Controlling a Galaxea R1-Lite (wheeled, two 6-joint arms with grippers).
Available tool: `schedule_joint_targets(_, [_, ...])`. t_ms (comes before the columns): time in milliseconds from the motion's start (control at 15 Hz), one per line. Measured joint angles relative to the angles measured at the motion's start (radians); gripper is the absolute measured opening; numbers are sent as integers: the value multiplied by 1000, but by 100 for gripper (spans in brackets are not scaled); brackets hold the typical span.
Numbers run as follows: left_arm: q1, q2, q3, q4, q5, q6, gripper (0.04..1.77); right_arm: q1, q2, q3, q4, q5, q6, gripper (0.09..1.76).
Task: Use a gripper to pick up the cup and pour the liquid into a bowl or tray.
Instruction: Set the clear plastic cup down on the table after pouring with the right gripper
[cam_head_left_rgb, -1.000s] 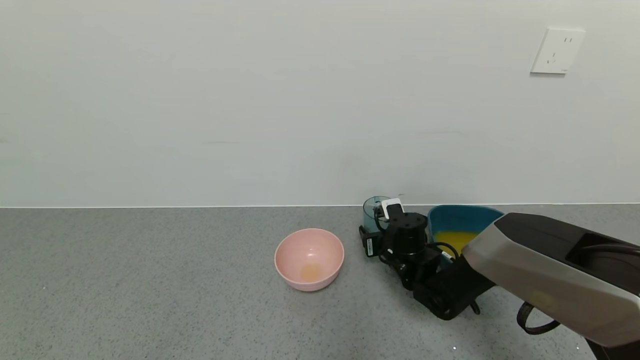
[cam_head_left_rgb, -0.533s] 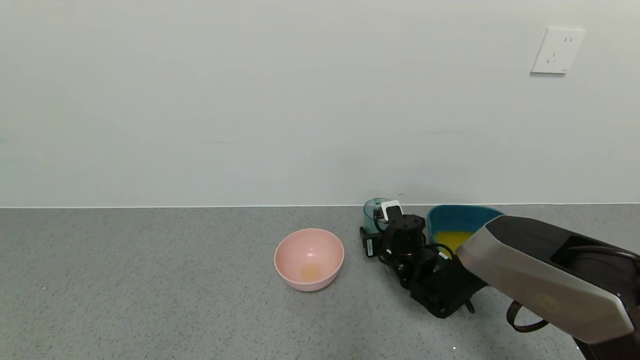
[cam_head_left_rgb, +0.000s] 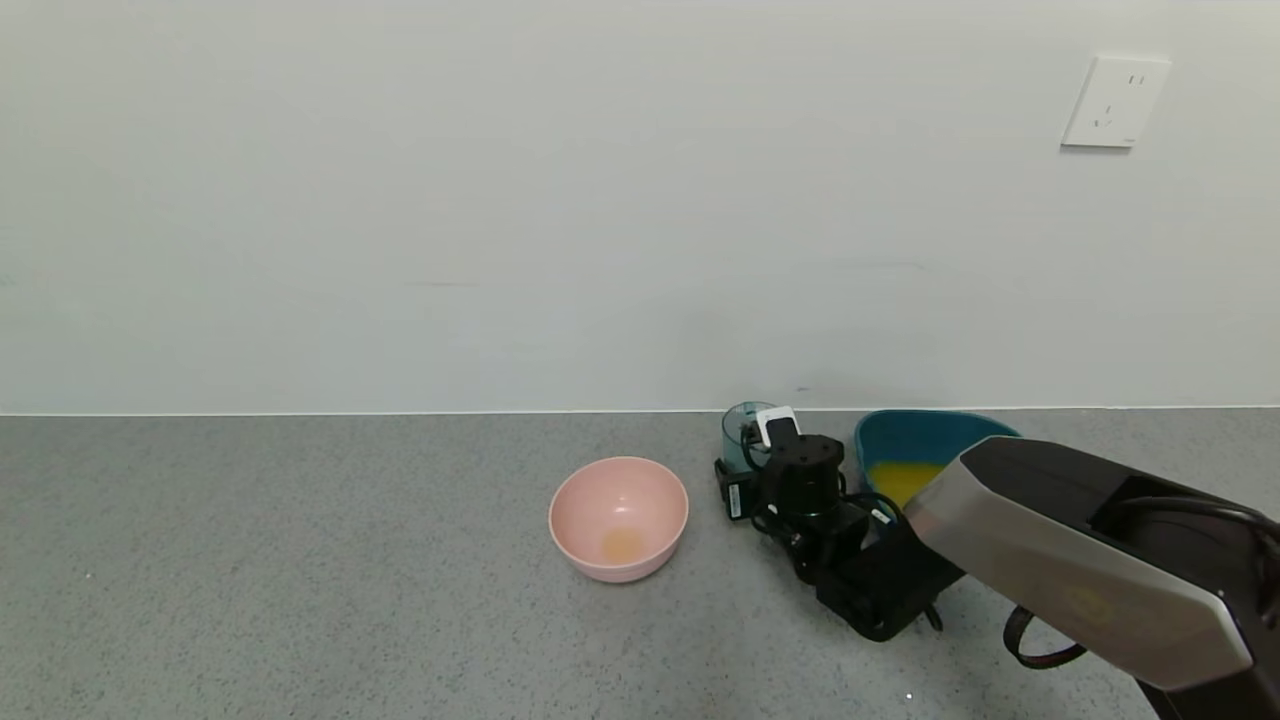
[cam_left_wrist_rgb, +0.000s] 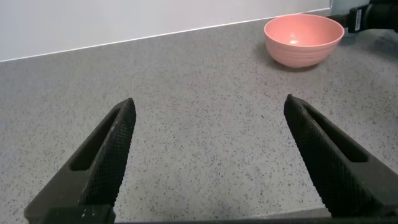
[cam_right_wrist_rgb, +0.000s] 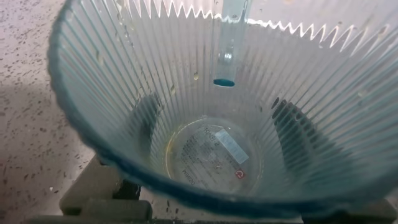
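Countertop (cam_head_left_rgb: 300, 600) on the robot's left lies open, with wide passage ahead of the spread left gripper (cam_left_wrist_rgb: 208, 155). Pink bowl (cam_head_left_rgb: 618, 517) stands alone at centre. To its right the passage narrows: right gripper (cam_head_left_rgb: 757, 440) closed around the cup (cam_head_left_rgb: 743, 432), teal basin (cam_head_left_rgb: 925, 445) just beside, wall (cam_head_left_rgb: 600, 200) close behind both.

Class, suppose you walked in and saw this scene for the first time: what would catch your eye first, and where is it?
Most striking is the right gripper near the back wall, holding the emptied cup upright at the grey counter. Just to its right, the teal basin holds bright orange liquid. A pink bowl sits alone to the cup's left, with only an orange trace at its bottom.
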Motion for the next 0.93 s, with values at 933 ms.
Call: schedule_joint_targets(933, [0, 0, 0, 0, 0, 0, 172, 3, 0, 1, -8, -2, 0, 158])
